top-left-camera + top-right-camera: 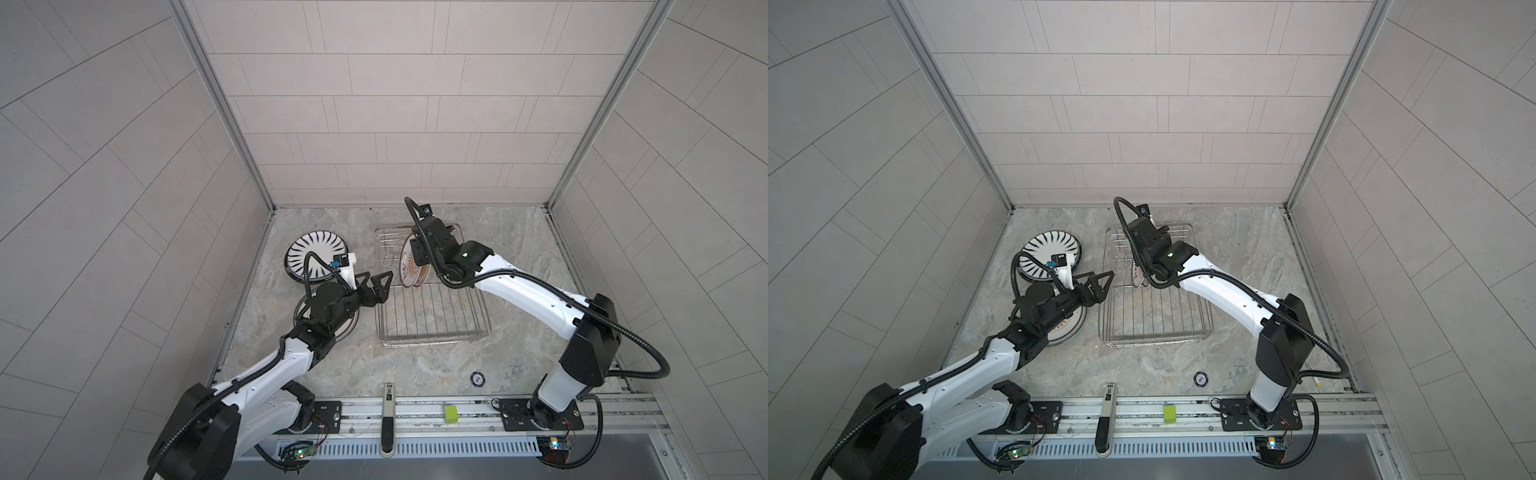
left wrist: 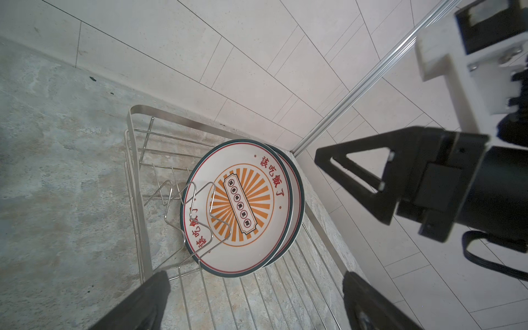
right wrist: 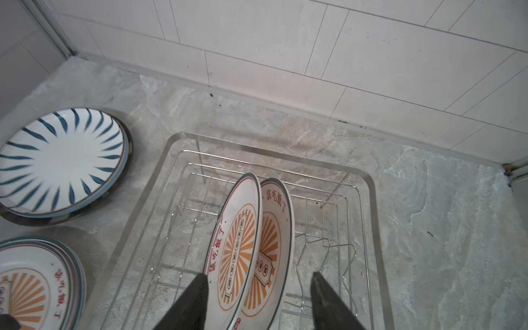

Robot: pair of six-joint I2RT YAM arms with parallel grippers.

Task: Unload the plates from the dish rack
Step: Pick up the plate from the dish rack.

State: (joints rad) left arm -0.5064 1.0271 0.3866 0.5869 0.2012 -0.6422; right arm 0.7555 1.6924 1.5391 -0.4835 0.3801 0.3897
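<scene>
On grey marbled table (image 1: pixel 519 257), inside tiled walls (image 1: pixel 395 124): dish rack (image 1: pixel 432 338) with two sunburst plates (image 3: pixel 240 243) upright, right claw (image 3: pixel 258 275) half-spread astride them (not clamped); left claw (image 1: pixel 379 275) wide, empty; striped plate (image 1: pixel 318 253) flat beside rack

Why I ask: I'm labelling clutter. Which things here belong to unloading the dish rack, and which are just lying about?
Job: dish rack; two sunburst plates standing in it; sunburst plate stack and striped plate on the table; left gripper, right gripper.
Lying about: green block and black-and-white device on the front rail; small round disc on the table.
</scene>
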